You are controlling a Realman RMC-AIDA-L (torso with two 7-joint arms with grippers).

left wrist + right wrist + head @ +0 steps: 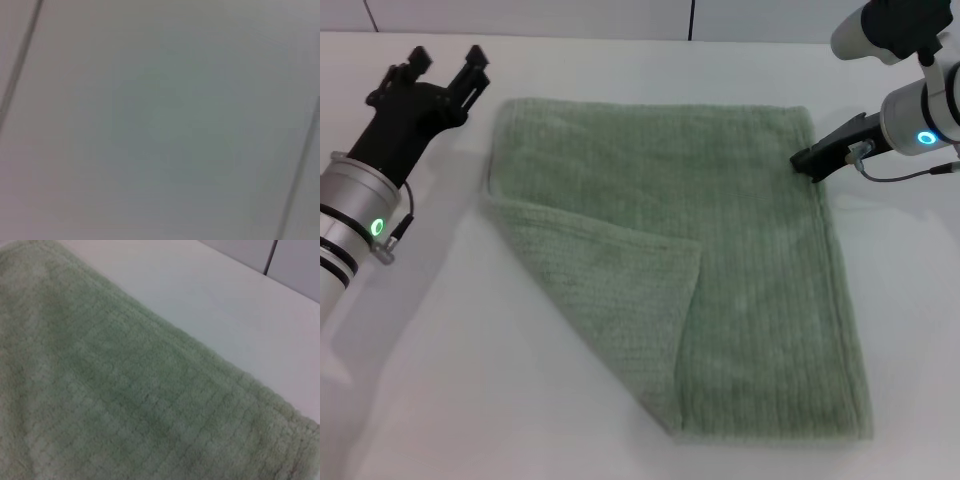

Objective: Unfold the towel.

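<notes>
Towel (pixel 740 250): flat on white table (pixel 440 380), one near-left corner flap (pixel 610 300) folded diagonally over its middle. Right gripper (pixel 812 160): at far-right edge, fingers closed; left gripper (pixel 445 70): spread, empty, beside far-left corner. Step likely final; flap needs pinching and drawing outward.

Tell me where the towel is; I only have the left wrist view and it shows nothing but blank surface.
Observer: The towel lies on the white table, to the right of the left gripper, which sits clear of the cloth by its far left corner.
Operator: Report whether it is fully spread.
Observer: Not fully. The near left corner is folded diagonally over the middle, forming a triangular flap.
Operator: Give me the right arm's position.
Observer: The right gripper is at the towel's far right edge, low by the hem; its jaws are shut.
Operator: State the left jaws.
Observer: Open, holding nothing.
</notes>
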